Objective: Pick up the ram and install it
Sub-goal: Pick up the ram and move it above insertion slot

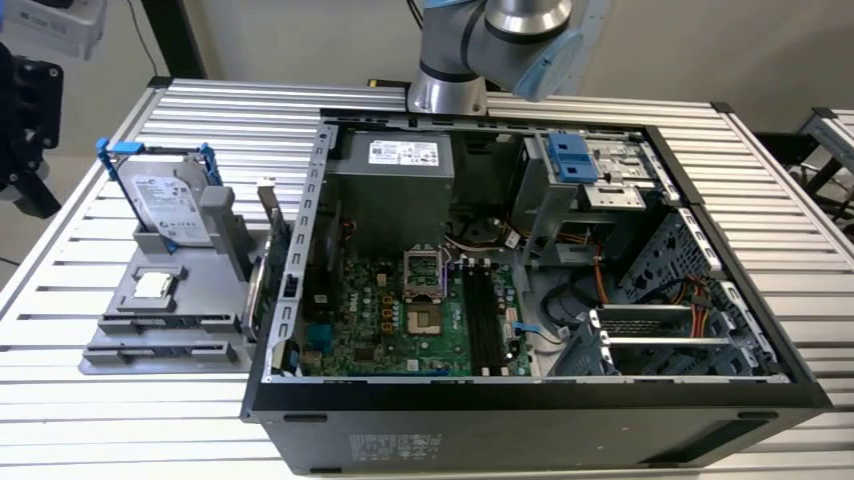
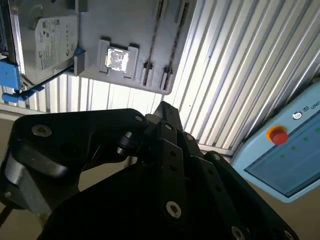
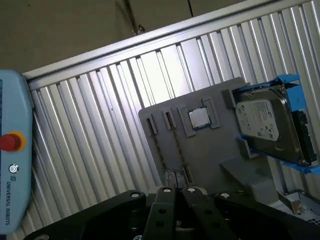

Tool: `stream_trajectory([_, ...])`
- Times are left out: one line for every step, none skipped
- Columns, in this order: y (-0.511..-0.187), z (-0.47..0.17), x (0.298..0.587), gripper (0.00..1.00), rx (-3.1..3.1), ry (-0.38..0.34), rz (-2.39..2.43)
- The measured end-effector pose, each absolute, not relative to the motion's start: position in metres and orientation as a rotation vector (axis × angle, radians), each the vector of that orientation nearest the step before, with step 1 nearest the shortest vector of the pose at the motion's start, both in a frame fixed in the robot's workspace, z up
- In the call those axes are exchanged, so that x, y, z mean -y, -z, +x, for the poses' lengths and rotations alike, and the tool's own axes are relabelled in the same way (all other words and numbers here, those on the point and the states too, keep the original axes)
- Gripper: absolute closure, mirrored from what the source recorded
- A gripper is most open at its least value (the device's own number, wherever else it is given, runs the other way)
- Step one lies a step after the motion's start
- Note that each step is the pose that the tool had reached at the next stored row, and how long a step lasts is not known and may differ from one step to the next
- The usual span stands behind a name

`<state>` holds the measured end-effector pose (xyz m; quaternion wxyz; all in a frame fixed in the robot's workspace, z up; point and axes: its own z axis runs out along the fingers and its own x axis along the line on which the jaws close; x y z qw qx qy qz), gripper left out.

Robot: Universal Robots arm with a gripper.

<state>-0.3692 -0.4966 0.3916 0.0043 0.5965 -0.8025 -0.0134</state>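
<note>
A silver ribbed aluminium table [image 1: 120, 400] carries everything. Dull brown floor [image 3: 60, 30] lies past its edge. Another slatted metal bench [image 1: 830, 135] stands beside the table, at the exterior view's right. Bright light glares off the table's slats.

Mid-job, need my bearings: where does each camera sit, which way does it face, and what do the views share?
Exterior view: off the arm, raised, looking down into the open computer case on the slatted table; the arm's base stands behind the case.
First wrist view: on the arm, looking past the gripper at the grey fixture tray and hard drive.
Second wrist view: on the arm, looking past the gripper at that tray and drive.
Shared: all three show tray and drive; both wrist views show the teach pendant.
</note>
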Motion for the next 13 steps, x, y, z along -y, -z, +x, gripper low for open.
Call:
stream_trajectory([-0.3916,-0.3693,0.4965,1.00,2.498,0.041,1.892])
stream_trajectory([-0.3916,-0.3692,0.4965,1.00,2.483,0.039,1.913])
stream_trajectory([-0.3917,-0.3692,0.4965,1.00,2.468,0.037,1.935])
stream_trajectory([-0.3917,-0.3692,0.4965,1.00,2.455,0.035,1.953])
stream_trajectory([-0.3916,-0.3692,0.4965,1.00,2.443,0.033,1.971])
stream_trajectory([-0.3916,-0.3692,0.4965,1.00,2.433,0.033,1.987])
stream_trajectory([-0.3916,-0.3692,0.4965,1.00,2.425,0.031,1.999])
stream_trajectory([-0.3915,-0.3693,0.4965,1.00,2.416,0.029,2.013])
stream_trajectory([-0.3914,-0.3694,0.4965,1.00,2.411,0.022,2.028])
stream_trajectory([-0.3915,-0.3693,0.4965,1.00,2.409,0.010,2.043])
stream_trajectory([-0.3915,-0.3693,0.4965,1.00,2.410,0.000,2.053])
stream_trajectory([-0.3913,-0.3693,0.4965,1.00,2.414,-0.007,2.060])
stream_trajectory([-0.3908,-0.3692,0.4965,1.00,2.418,-0.011,2.066])
